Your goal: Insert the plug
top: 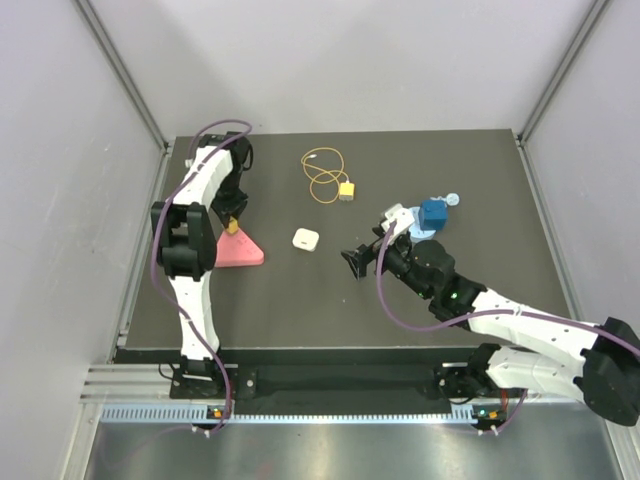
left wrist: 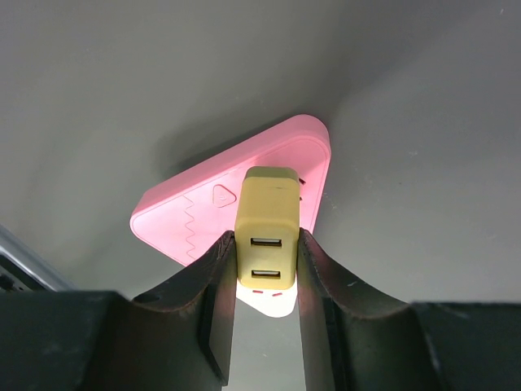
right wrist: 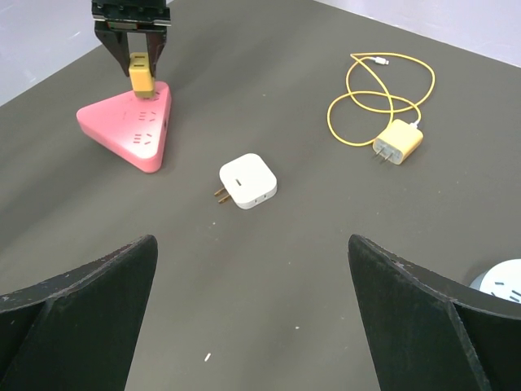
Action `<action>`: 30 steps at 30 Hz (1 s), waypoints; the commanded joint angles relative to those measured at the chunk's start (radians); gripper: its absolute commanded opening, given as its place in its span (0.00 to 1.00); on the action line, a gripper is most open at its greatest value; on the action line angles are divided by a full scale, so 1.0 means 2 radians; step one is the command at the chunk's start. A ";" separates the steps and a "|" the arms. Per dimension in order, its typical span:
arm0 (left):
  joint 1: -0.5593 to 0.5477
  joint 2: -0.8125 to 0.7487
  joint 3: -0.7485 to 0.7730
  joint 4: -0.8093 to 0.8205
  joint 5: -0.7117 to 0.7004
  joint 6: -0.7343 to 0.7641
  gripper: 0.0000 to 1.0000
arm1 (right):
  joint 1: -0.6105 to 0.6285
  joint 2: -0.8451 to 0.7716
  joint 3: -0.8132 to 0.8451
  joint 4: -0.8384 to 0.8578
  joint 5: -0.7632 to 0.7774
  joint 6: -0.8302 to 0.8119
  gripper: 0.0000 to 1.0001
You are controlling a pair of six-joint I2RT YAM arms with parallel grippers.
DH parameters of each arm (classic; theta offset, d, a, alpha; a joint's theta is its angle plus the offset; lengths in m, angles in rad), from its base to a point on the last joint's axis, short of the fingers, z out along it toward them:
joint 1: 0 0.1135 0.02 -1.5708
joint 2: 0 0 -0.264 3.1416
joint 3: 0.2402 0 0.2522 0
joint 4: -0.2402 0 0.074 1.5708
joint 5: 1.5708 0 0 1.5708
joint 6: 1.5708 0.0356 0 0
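Observation:
A small yellow square connector lies on the dark mat at the end of a looped yellow wire (top: 322,170) (right wrist: 383,90), and no gripper touches it. My left gripper (top: 232,222) (left wrist: 267,244) (right wrist: 137,57) is shut on the plug, a yellow block (left wrist: 266,220) (right wrist: 140,75) with two slots in its face. The block stands upright at one corner of a pink triangular power strip (top: 245,252) (left wrist: 203,220) (right wrist: 130,134). Whether the block is seated in the strip is hidden. My right gripper (top: 358,262) (right wrist: 251,244) is open above bare mat, short of the connector.
A white charger (top: 305,239) (right wrist: 248,181) with two prongs lies on the mat between the pink strip and my right gripper. A blue block on a pale disc (top: 433,214) sits at the right, beside the right arm. Grey walls enclose the mat on three sides.

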 commanded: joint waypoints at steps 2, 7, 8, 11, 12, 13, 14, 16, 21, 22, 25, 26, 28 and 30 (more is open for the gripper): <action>0.012 0.027 -0.016 -0.054 0.013 -0.001 0.00 | 0.005 0.001 0.025 0.011 -0.003 0.000 1.00; 0.020 0.026 -0.039 -0.041 0.015 -0.002 0.00 | 0.005 -0.001 0.024 0.009 -0.003 0.002 1.00; 0.021 0.026 -0.041 -0.036 0.014 0.000 0.00 | 0.006 -0.002 0.023 0.009 -0.003 0.002 1.00; 0.021 0.027 -0.048 -0.035 0.011 -0.001 0.00 | 0.005 -0.002 0.023 0.009 -0.003 0.000 1.00; 0.021 0.030 -0.048 -0.034 0.011 -0.002 0.00 | 0.005 -0.003 0.024 0.009 -0.002 0.000 1.00; 0.021 0.031 -0.051 -0.034 0.012 -0.004 0.00 | 0.005 -0.003 0.024 0.009 -0.003 0.000 1.00; 0.021 0.030 -0.058 -0.033 0.011 -0.004 0.00 | 0.005 -0.003 0.024 0.009 -0.003 0.000 1.00; 0.023 0.027 -0.068 -0.023 0.013 -0.004 0.00 | 0.005 -0.003 0.024 0.010 -0.003 0.000 1.00; 0.028 0.016 -0.106 -0.001 0.024 -0.009 0.00 | 0.005 -0.010 0.020 0.006 -0.001 -0.001 1.00; 0.028 0.014 -0.110 0.010 0.024 -0.004 0.00 | 0.006 -0.011 0.020 0.005 0.000 -0.002 1.00; 0.028 0.011 -0.114 0.018 0.028 0.006 0.00 | 0.005 -0.015 0.017 0.007 0.003 -0.007 1.00; 0.028 0.012 -0.111 0.019 0.037 0.013 0.00 | 0.005 -0.015 0.015 0.008 0.003 -0.007 1.00; 0.028 0.014 -0.089 0.017 0.038 0.033 0.00 | 0.005 -0.015 0.016 0.006 0.003 -0.008 1.00; 0.027 0.014 -0.067 0.017 0.038 0.053 0.00 | 0.006 -0.017 0.019 0.003 0.002 -0.005 1.00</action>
